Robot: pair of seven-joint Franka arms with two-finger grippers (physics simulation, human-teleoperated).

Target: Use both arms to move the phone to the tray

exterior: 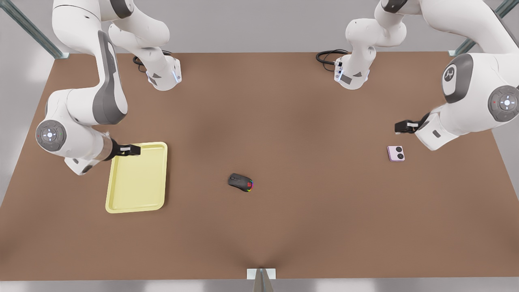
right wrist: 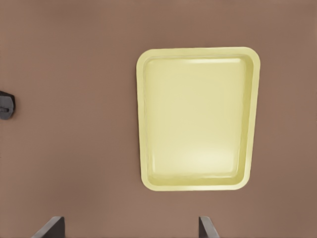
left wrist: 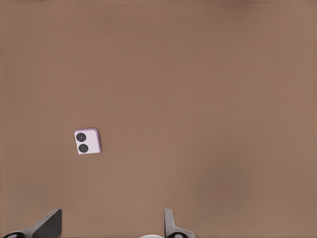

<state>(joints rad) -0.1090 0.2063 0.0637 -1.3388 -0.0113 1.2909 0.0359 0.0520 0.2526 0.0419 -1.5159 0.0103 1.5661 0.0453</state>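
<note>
The phone [exterior: 396, 153] lies flat on the counter [exterior: 284, 227], well apart from the tray [exterior: 156, 205]. The left tool [exterior: 399, 127] hovers near it, wide; the right tool [exterior: 134, 149], wide, waits above the tray. Probably thin, the phone could skid away.

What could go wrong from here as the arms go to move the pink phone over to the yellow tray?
1. The small flat pale pink phone lies flush on the brown table, so the open left gripper near it may slip off its thin edges.
2. The pale yellow rimmed tray sits across the table; a handover risks a drop.
3. The black computer mouse lies between them and could get knocked.
4. The right gripper hovers over the tray's rim.
</note>
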